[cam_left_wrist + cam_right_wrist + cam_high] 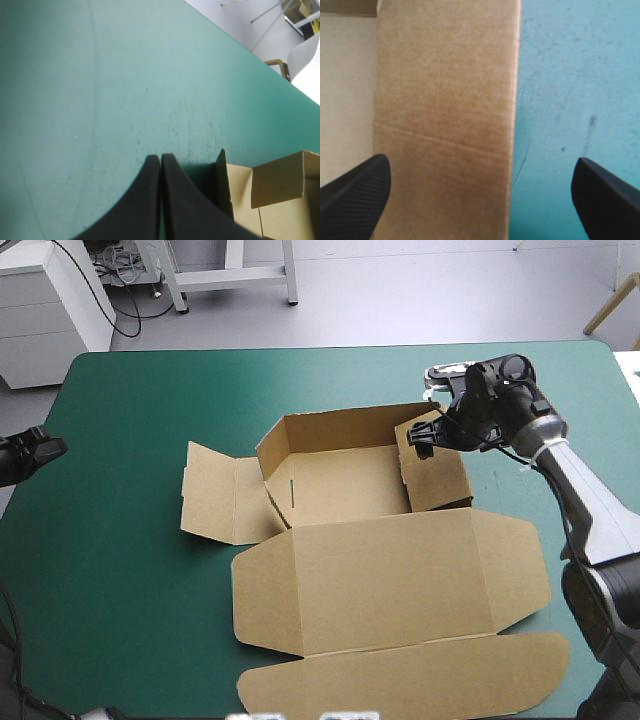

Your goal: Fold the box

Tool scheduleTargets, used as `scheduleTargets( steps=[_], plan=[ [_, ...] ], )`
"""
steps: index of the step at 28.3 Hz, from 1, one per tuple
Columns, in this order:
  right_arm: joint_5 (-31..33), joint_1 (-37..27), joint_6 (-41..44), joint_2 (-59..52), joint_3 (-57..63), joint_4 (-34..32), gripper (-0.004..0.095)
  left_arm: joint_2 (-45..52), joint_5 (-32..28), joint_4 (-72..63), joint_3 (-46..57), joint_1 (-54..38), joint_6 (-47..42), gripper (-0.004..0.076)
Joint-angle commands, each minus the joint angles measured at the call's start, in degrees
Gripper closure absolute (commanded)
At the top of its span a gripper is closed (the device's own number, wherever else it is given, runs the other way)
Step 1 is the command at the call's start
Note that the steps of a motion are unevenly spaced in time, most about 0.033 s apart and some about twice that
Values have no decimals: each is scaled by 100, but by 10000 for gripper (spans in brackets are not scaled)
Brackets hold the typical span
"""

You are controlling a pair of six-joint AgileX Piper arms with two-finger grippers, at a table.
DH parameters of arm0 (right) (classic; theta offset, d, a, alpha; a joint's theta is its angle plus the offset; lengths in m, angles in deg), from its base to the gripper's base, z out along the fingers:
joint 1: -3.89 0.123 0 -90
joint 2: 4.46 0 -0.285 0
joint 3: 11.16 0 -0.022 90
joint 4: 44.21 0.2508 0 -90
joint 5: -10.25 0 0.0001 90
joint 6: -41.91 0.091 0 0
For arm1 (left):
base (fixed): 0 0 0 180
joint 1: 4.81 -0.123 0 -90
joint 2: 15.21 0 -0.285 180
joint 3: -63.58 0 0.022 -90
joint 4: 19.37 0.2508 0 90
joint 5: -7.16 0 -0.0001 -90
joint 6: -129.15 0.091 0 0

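- The box (350, 485) is lying mid-table on the teal-green cover (130, 580), rear and right walls standing, lid flat nearward.
- The right gripper (480, 162) is hanging over the right wall, spread wide.
- The left gripper (160, 159) is waiting near the table's left edge, pressed together.

The teal-green tabletop (120, 580) carries the brown box (350, 485) around its middle, with its lid panels spread flat toward the near edge.

Left pincer (160, 158) pressed together, right pincer (480, 165) spread wide
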State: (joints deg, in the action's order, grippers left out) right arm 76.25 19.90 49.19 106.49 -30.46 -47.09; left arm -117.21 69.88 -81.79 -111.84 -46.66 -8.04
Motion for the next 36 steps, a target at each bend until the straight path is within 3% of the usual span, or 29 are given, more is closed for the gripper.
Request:
scheduleTargets(
  steps=[1,14,16,18,20,22,30,36],
  plan=[
    [-125,-40,-94,61,-120,-52,6,246,75,-393,-121,8,53,734],
    [-12,-40,-291,398,-120,151,35,246,64,-393,-121,8,53,734],
    [51,-40,-335,398,-120,137,165,246,64,-393,-121,8,53,734],
    [151,-40,-335,398,-120,72,384,246,64,-393,-121,8,53,734],
    [193,-40,-347,398,-120,-49,697,246,64,-404,-121,8,53,734],
    [193,-40,-347,398,-120,-142,926,246,64,-415,-121,8,53,734],
    [99,-40,-618,160,-280,288,926,246,230,-640,-121,8,53,734],
    [-156,-40,-862,-897,-652,599,927,246,209,-629,-121,8,119,732]
  ],
)
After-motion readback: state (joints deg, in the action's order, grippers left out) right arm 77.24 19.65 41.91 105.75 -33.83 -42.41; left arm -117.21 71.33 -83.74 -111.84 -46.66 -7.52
